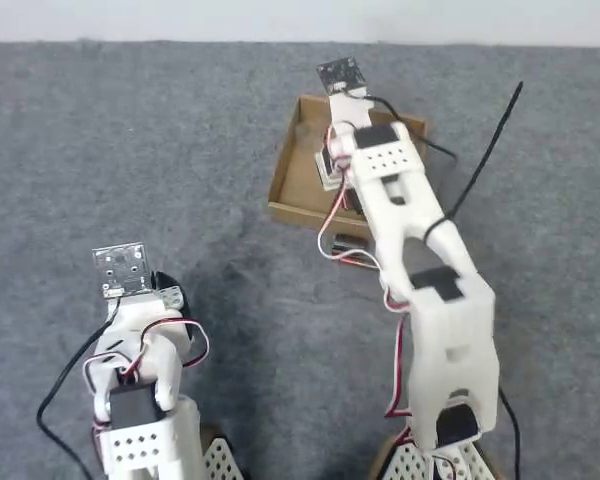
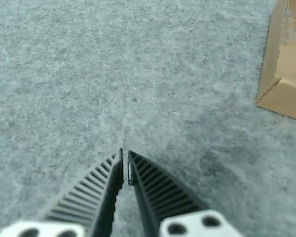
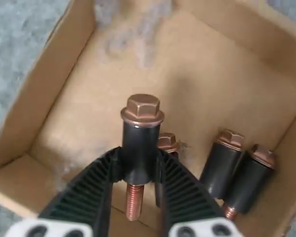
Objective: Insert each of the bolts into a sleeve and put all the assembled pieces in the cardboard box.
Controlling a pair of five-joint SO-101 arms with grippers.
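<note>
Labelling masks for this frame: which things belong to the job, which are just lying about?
Job: right gripper, shut on a sleeved bolt; cardboard box; three more sleeved bolts inside it.
Not job: grey mat; black cable; left gripper, shut, empty.

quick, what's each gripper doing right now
left gripper: closed, holding nothing
right gripper: closed on a sleeved bolt, held over the cardboard box
</note>
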